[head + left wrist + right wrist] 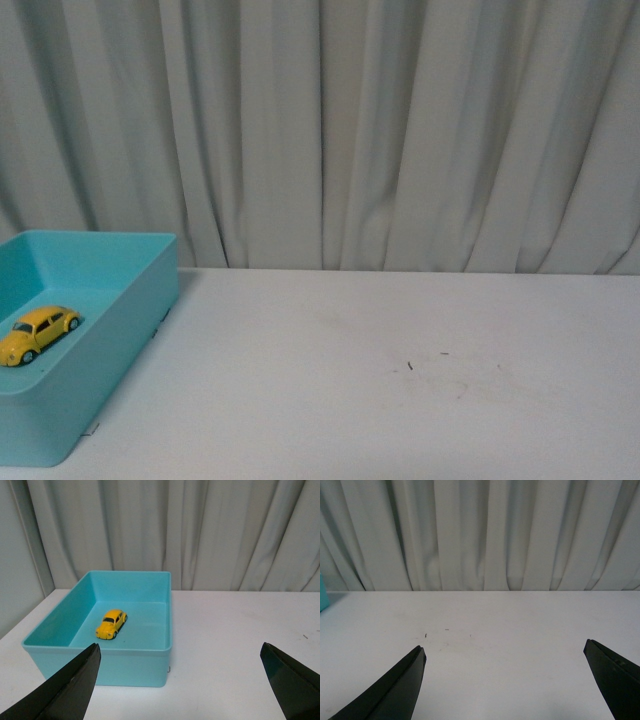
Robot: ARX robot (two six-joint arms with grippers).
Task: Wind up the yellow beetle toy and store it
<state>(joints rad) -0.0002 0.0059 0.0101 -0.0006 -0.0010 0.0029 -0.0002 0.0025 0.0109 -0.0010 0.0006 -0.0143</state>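
Yellow beetle toy (38, 333) rests upright on the floor of the turquoise bin (120, 345) at the tabletop's (400, 400) left edge, apparently stored. Left gripper (180, 680) and right gripper (505, 680) both spread wide, empty, clear of the bin.

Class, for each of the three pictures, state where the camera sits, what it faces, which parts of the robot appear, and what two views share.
Front view: on the robot's body, facing the white table and curtain; no arm shows.
Left wrist view: on the left arm, facing the teal bin holding the yellow beetle toy; the open left gripper shows.
Right wrist view: on the right arm, facing bare table; the open right gripper shows.
Shared: front and left wrist views both show bin and toy.
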